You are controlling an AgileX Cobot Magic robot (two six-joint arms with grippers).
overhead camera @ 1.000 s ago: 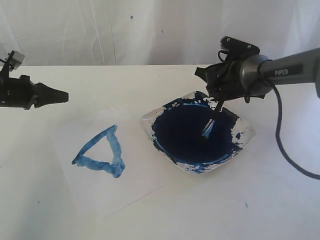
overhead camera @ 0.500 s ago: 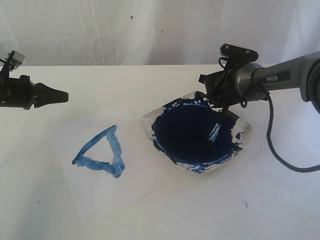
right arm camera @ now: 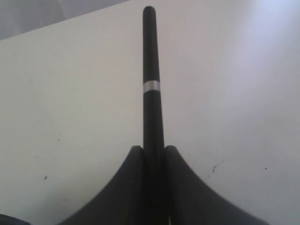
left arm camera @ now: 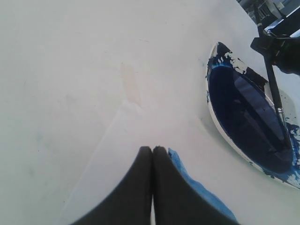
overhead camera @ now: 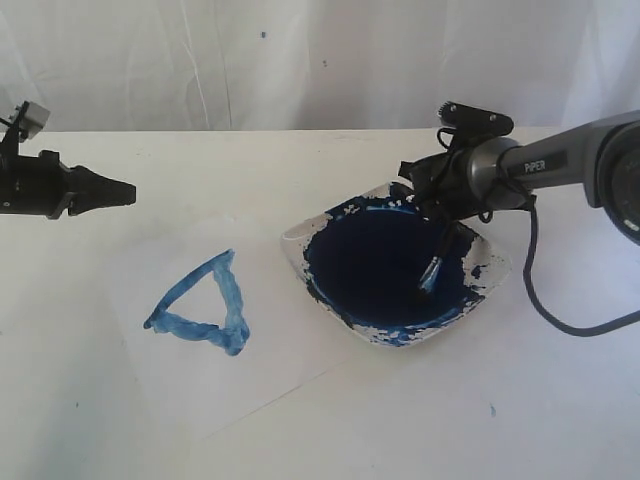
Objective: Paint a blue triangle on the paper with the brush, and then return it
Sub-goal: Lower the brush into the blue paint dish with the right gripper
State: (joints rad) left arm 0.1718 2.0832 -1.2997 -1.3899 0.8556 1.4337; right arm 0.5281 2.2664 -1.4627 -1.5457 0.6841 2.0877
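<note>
— Spotted the paper point(overhead camera: 200, 340) yet?
— Yes: thin, matte, squarish, flat on the white table point(overhead camera: 560, 400), just left of the dish point(overhead camera: 492, 262). Carrying a rough blue triangle point(overhead camera: 235, 305) in thick, uneven strokes.
— And the dish?
— Shallow, glossy, rounded-square, white at the rim, smeared and pooled with dark blue paint point(overhead camera: 365, 260).
— Found the brush point(overhead camera: 436, 255)?
— Standing tilted in that paint, bristles down; slim black handle with a silver band, pinched between the fingers of the right gripper point(overhead camera: 441, 208). Reaching in from the right, low over the dish's far rim.
— Left gripper point(overhead camera: 128, 192)?
— Hovering at the left, well apart from the dish, pointing toward the middle, fingers point(left arm camera: 140, 187) pressed together on nothing.
</note>
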